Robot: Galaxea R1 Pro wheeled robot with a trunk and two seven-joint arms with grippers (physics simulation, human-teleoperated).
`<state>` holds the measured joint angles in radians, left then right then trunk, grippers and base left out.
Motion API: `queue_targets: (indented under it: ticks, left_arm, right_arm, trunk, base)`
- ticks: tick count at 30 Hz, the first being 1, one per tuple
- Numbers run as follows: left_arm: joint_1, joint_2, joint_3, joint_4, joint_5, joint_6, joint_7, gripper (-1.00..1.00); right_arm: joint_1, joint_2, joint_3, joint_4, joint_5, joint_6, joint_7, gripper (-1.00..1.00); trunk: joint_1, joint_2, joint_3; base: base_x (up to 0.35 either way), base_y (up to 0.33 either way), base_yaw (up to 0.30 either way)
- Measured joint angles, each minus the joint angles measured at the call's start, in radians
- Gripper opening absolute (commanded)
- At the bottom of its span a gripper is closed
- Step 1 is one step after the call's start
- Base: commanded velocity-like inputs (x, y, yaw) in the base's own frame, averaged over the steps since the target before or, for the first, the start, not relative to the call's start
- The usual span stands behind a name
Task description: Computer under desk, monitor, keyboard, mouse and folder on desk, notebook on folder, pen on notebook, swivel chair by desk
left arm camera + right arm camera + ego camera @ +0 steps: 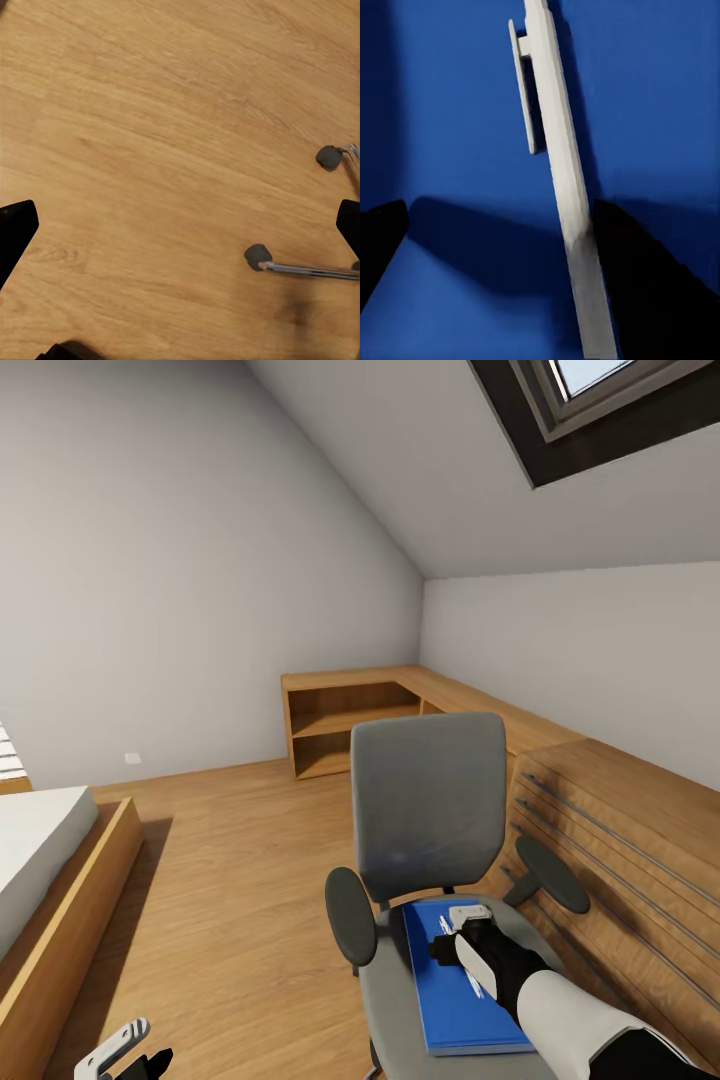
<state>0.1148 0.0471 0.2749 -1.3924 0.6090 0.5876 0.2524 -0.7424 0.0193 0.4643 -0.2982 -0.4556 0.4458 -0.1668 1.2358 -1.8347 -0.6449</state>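
Observation:
The swivel chair (430,810), grey with black armrests, stands in front of me, and its chrome legs and castors (258,255) show over the floor. A blue notebook (455,1000) lies on its seat with the white pen (556,150) on top. My right gripper (462,935) is lowered over the notebook, open, with its fingers (637,270) on either side of the pen; one finger touches it. My left gripper (125,1050) hangs open low at the left, above bare floor (150,112). The folder, desk, monitor, keyboard, mouse and computer are out of view.
A light wooden dresser (620,860) with long bar handles runs along the right wall, close behind the chair. An open wooden shelf unit (350,725) fills the far corner. A bed with a wooden frame (60,900) stands at the left. Wooden floor (240,860) lies between.

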Motion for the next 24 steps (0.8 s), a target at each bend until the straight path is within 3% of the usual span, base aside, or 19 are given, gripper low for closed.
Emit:
queue_targets:
  ticks: [24]
  left_arm:
    - [0.0,-0.001,0.0,0.0,0.0,0.0,0.0,1.0]
  right_arm:
    - [0.0,0.0,0.003,-0.001,0.013,0.002,0.001,-1.0]
  trunk:
    - [0.0,0.0,0.0]
  base:
    - [0.0,0.0,0.0]
